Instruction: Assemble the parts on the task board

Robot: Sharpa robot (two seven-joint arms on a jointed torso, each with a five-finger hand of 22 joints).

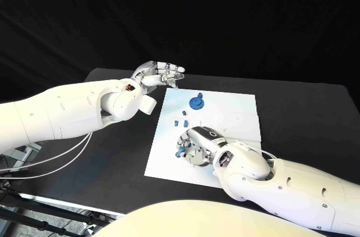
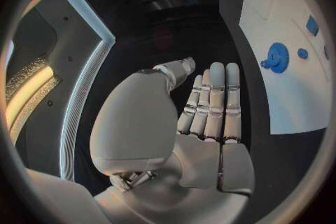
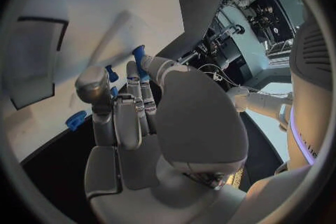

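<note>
While the left hand [image 1: 157, 73] hovers empty, the right hand [image 1: 201, 146] pinches one blue part [image 3: 139, 56]

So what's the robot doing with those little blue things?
It is putting small blue pieces together on the white board. Its right hand is above the near part of the board, and a small blue piece sits between its fingers. Its left hand holds nothing, fingers out, above the table by the board's far corner. A blue gear sits further up the board.
</note>
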